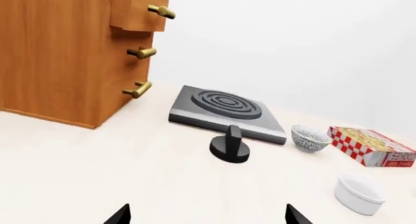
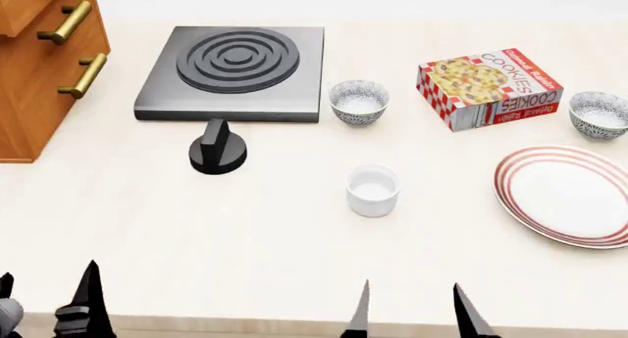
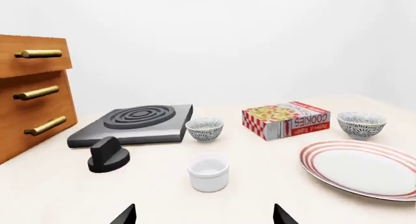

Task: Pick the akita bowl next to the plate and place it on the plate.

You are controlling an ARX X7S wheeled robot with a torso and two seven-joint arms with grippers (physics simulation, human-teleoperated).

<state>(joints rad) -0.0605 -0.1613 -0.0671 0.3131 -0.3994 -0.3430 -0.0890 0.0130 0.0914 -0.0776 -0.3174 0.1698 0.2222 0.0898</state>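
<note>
The akita bowl (image 2: 598, 114) (image 3: 361, 124), speckled grey and white, stands at the far right just behind the red-ringed white plate (image 2: 569, 195) (image 3: 361, 168). An identical bowl (image 2: 359, 101) (image 3: 204, 129) (image 1: 309, 138) sits beside the stove, left of the cookie box. Both grippers hang low at the table's front edge, far from the bowls. My right gripper (image 2: 412, 290) (image 3: 204, 209) is open and holds nothing, well left of the plate. My left gripper (image 2: 47, 279) (image 1: 206, 209) is open too, at the front left corner.
A black stove plate (image 2: 234, 70) with a loose black knob (image 2: 217, 148) lies at the back left. A wooden drawer cabinet (image 2: 44, 66) stands at the left edge. A white cup (image 2: 373, 189) sits mid-table. A cookie box (image 2: 487, 87) separates the two bowls.
</note>
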